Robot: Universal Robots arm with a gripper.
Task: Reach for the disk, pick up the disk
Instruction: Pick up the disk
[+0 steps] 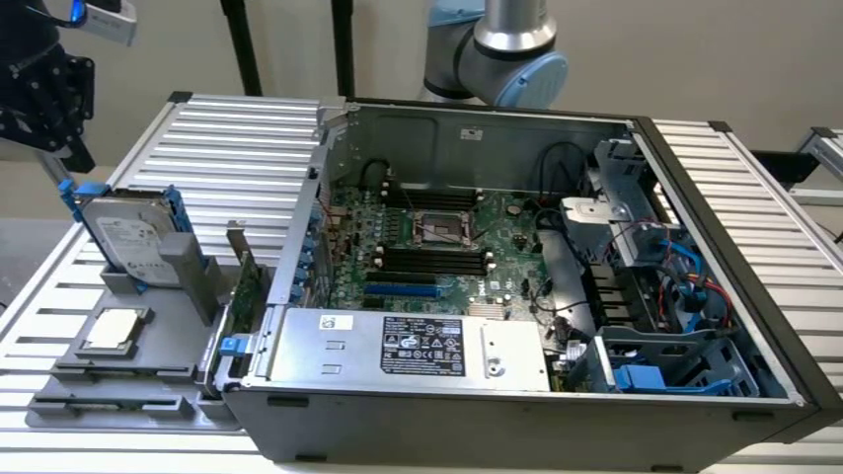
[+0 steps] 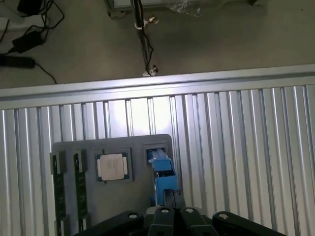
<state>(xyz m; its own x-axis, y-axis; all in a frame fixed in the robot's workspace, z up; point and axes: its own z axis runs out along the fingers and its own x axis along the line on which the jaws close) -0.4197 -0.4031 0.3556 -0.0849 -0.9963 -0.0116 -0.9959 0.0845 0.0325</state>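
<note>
The disk (image 1: 129, 232) is a silver-grey hard drive with a white label and bright blue rails. It stands upright on edge in a slot of the grey holder tray (image 1: 185, 286) at the exterior view's left. My black gripper (image 1: 63, 178) reaches down from above and is shut above the top of the disk's blue rail. In the wrist view the blue rail of the disk (image 2: 162, 169) lies beneath the closed gripper (image 2: 170, 197). The disk's lower edge still looks seated in the slot.
A small square silver chip (image 1: 114, 331) lies in the same tray, beside the disk (image 2: 113, 167). Memory sticks (image 2: 59, 191) lie along the tray's edge. An open computer case (image 1: 527, 267) with a silver power supply box (image 1: 409, 346) stands close on the exterior view's right. Ribbed metal table (image 2: 236, 137) surrounds the tray.
</note>
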